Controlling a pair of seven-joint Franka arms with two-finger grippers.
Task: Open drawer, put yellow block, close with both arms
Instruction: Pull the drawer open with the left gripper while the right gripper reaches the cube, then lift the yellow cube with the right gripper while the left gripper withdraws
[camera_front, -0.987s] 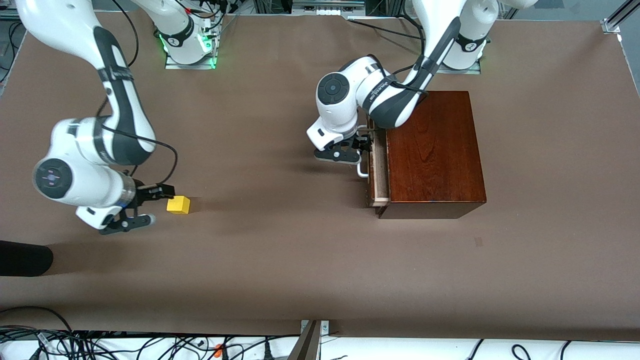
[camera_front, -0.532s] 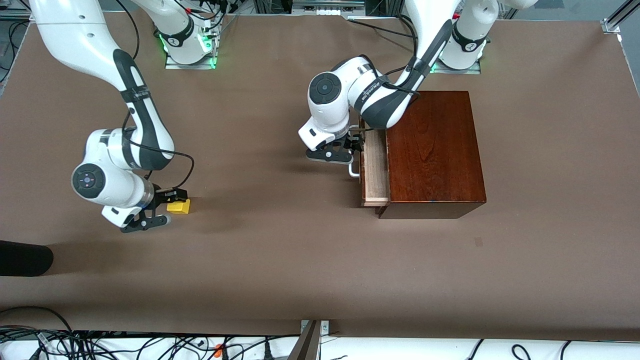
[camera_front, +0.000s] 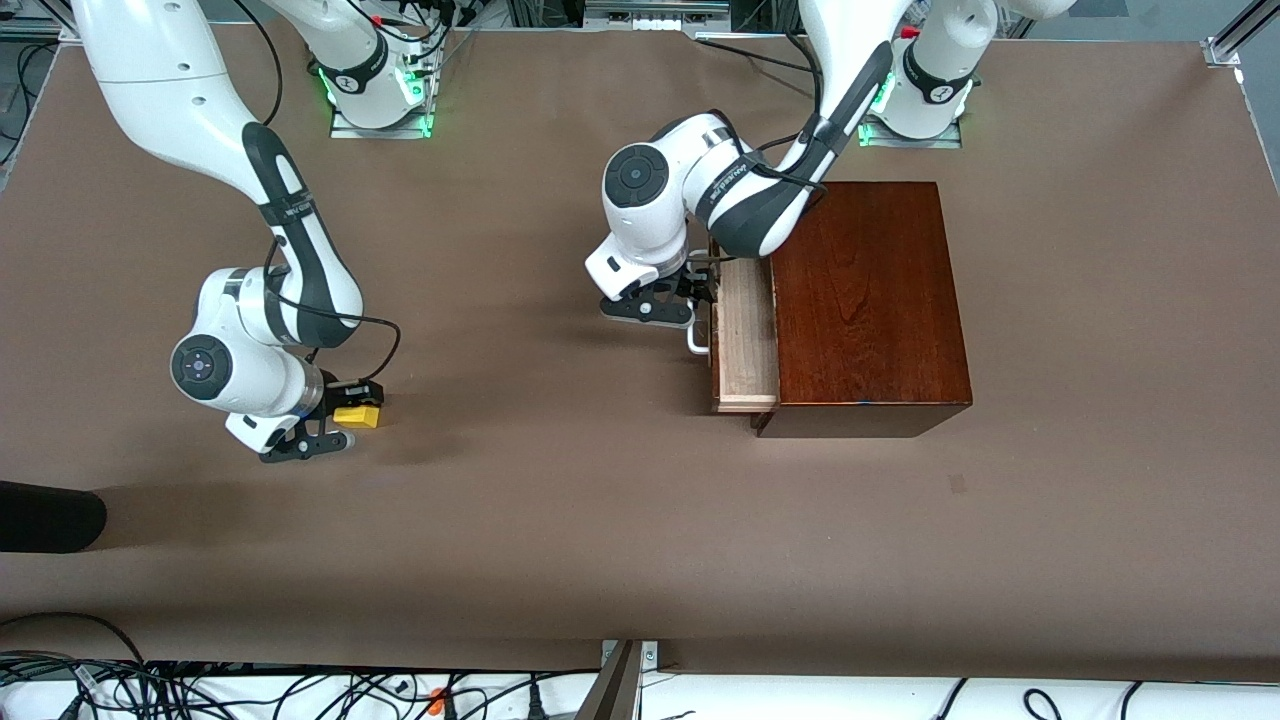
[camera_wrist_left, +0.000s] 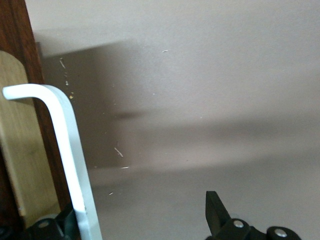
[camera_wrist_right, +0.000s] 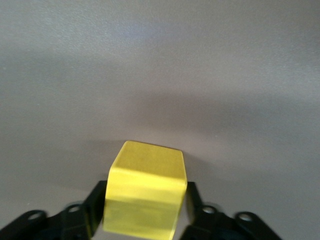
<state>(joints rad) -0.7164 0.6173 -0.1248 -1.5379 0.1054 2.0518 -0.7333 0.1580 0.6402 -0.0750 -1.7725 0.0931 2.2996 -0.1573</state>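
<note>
The drawer stands partly out of the dark wooden box, its pale tray showing. My left gripper is open at the white handle. In the left wrist view the handle lies against one finger, the other finger stands well apart, and the gripper holds nothing else. The yellow block rests on the table toward the right arm's end. My right gripper is low on it. In the right wrist view the block sits between both fingers, and the gripper is closing on it.
A black rounded object lies at the table's edge on the right arm's end, nearer the camera than the block. Cables and a metal bracket run along the table edge nearest the camera. Open brown tabletop lies between block and box.
The left gripper has moved away from the box with the handle, and the drawer has slid farther out. The right gripper has come over the yellow block and begun to close on it.
</note>
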